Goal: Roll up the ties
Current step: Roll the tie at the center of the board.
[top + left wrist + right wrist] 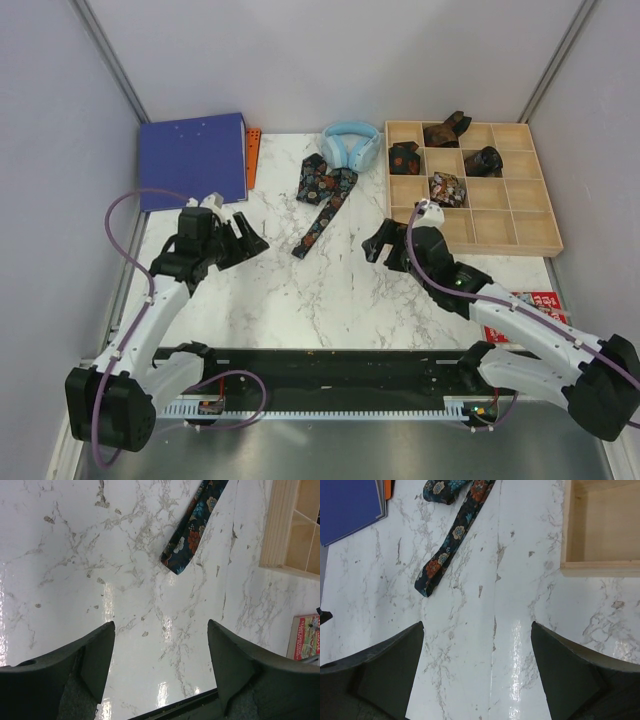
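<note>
White marble-veined worktop [300, 300], bearing at far centre one long, narrow dark navy necktie with multicoloured floral print [325, 200], unrolled and lying flat on a slant, its broad far end just beside pale-blue over-ear headphones [350, 145]; blue ring binder [195, 160] at far left. Pale wooden compartmented tray [490, 228] at far right, holding four rolled bundles of like floral ties [447, 188] in separate compartments. Left tool [160, 624] and right tool [477, 625], black, two-fingered, each spread wide and holding nothing, above bare worktop to the near left and near right of the flat tie.
</note>
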`<state>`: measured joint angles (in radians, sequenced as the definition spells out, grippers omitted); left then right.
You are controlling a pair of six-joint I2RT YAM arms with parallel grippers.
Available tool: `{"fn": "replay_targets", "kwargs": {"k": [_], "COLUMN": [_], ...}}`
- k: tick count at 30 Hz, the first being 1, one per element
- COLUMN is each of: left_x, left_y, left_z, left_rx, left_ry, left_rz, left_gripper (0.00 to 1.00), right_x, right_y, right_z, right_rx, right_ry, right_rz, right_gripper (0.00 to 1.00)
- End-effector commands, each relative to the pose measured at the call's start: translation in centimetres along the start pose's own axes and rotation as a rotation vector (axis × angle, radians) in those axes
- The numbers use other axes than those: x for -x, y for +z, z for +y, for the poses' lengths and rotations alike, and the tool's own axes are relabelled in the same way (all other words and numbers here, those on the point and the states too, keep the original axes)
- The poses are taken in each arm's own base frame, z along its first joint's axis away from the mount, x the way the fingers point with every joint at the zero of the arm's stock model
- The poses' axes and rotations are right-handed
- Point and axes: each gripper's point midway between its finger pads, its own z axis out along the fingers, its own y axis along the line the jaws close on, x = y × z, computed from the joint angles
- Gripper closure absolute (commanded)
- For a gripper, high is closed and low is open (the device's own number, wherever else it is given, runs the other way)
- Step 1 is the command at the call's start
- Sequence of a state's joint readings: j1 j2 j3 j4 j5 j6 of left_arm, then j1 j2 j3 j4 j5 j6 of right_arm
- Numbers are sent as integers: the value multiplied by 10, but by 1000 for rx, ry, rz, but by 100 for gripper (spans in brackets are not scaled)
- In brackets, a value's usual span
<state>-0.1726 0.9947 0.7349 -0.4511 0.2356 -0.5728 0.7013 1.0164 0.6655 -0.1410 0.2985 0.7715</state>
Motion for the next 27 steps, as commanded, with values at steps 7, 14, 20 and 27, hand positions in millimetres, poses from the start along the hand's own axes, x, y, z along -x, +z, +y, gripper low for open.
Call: {"fn": "replay_targets", "kwargs": {"k": [7,14,20,27], "left_x": [-3,-7,-10,-13], "left_y": [5,10,17,36], "left_z": [5,11,15,6], "left_rx": [4,20,17,-48], "left_ry": [-5,-1,-17,-43], "left_rz": [-32,-35,-35,-28], "left_gripper": [20,20,21,27], "right_x": [-18,-26,-34,-42], "right_y": [11,19,24,32], "right_z": [3,-12,-13,-12], "right_rx": [-8,-17,12,22], "right_ry": [-46,-95,-156,-171], "right_rz": [-27,-65,-63,-43], "right_gripper": [5,4,3,2]}}
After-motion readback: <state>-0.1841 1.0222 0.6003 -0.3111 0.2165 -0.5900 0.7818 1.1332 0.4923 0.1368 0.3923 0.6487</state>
